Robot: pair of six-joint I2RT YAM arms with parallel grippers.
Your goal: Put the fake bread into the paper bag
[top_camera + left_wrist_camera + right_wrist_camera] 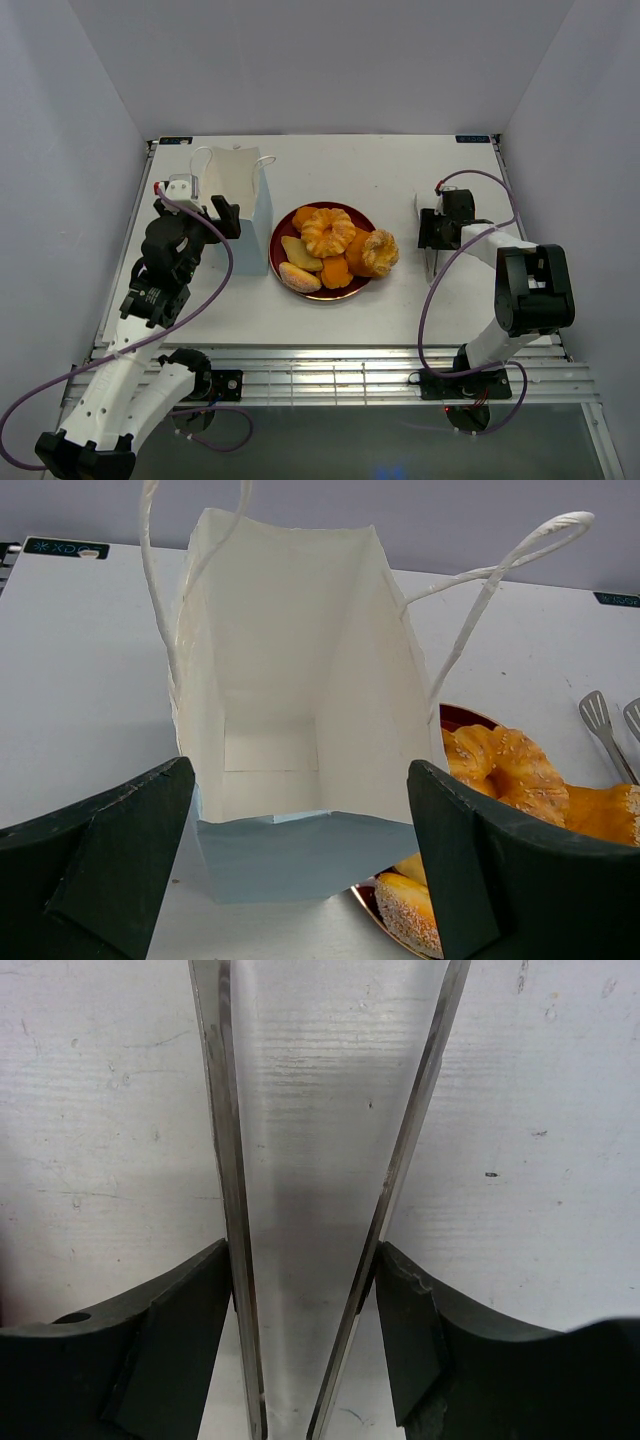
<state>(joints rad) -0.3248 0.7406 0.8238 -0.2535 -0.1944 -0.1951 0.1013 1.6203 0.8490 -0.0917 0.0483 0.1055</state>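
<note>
The fake bread [328, 230] is several glossy orange and tan pieces heaped on a dark red plate [352, 212]. The white paper bag [240, 205] stands upright just left of the plate, mouth open and empty inside [270, 710]. My left gripper [222, 218] is open at the bag's left side; its jaws [300, 770] stand apart, wider than the bag's near wall, gripping nothing. My right gripper [432, 235] is right of the plate, part open around metal tongs [225, 1140] whose two arms press against its fingers [180, 1330].
The tongs [432, 262] point toward the far edge, low over the table. Their tips show in the left wrist view [600, 720] beyond a sesame roll [415, 910] and a twisted bun [510, 770]. White walls enclose the table on three sides.
</note>
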